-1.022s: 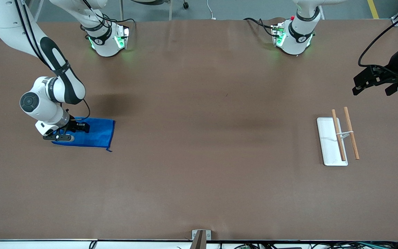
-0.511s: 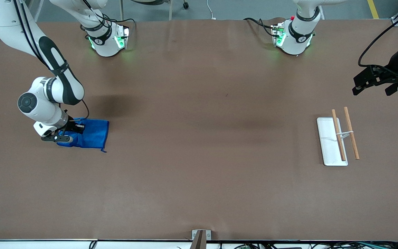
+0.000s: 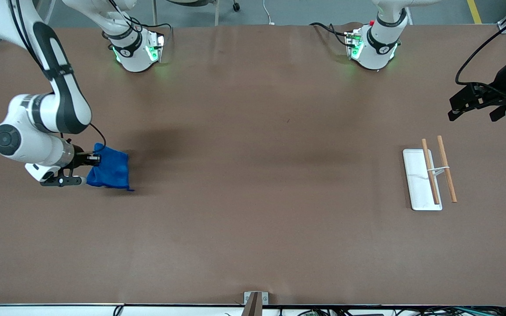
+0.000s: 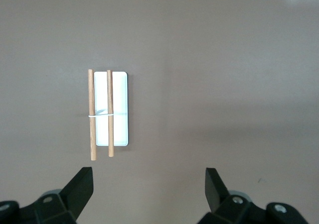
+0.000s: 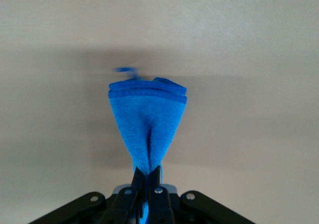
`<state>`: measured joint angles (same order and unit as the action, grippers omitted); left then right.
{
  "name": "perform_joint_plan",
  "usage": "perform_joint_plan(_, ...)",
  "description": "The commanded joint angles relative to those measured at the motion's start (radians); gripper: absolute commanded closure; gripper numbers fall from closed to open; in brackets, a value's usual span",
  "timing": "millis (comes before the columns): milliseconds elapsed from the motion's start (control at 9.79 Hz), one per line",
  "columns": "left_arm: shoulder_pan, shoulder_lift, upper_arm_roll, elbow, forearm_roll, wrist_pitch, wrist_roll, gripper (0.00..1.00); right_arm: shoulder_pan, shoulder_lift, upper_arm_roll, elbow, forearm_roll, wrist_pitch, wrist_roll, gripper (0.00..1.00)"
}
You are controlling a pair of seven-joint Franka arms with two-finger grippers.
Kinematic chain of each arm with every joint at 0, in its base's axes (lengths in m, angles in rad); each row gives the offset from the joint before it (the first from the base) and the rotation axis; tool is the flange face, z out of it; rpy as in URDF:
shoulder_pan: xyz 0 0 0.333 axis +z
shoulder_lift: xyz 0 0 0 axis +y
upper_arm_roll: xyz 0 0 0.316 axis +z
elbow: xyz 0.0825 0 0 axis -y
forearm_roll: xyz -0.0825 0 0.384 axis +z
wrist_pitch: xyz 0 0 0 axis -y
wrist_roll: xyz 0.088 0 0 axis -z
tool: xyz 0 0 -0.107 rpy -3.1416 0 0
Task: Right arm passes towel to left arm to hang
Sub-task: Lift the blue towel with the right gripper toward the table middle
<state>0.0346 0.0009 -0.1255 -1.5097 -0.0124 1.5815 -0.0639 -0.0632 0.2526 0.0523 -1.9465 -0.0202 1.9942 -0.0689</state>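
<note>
The bright blue towel (image 3: pixel 109 171) hangs bunched from my right gripper (image 3: pixel 91 163), which is shut on its upper edge near the right arm's end of the table. Its lower hem trails near the brown table. In the right wrist view the towel (image 5: pixel 148 124) fans out from the pinched fingers (image 5: pixel 148 180). My left gripper (image 3: pixel 472 104) is open and empty, held above the table's edge at the left arm's end. In the left wrist view its fingertips (image 4: pixel 83 181) frame bare table.
A white tray (image 3: pixel 416 184) with two wooden rods (image 3: pixel 447 174) lies on the table near the left arm's end; it also shows in the left wrist view (image 4: pixel 118 134). The two arm bases stand along the table's edge farthest from the front camera.
My right gripper has lifted the towel off the table and drawn it toward the table's end; the flat cloth has gathered into a hanging bunch. The left arm has not moved.
</note>
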Motion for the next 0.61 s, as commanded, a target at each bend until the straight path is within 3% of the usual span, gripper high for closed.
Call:
perform_joint_plan(0, 0.007, 0.008, -0.006, -0.024, 0.019, -0.001, 0.012, 0.01, -0.007, 0.002, 0.091, 0.159, 0.023, -0.155, 0.029, 1.00)
perform_joint_plan(102, 0.007, 0.008, -0.006, -0.024, 0.019, -0.001, 0.012, 0.01, -0.009, -0.001, 0.119, 0.173, 0.093, -0.164, 0.029, 1.00)
perform_joint_plan(307, 0.007, 0.013, -0.006, -0.024, 0.019, -0.001, 0.012, 0.01, -0.006, -0.012, 0.185, 0.173, 0.320, -0.160, 0.024, 1.00)
perform_joint_plan(511, 0.007, 0.011, -0.006, -0.023, 0.019, -0.001, 0.012, 0.01, -0.004, -0.009, 0.237, 0.170, 0.592, -0.131, 0.020, 1.00)
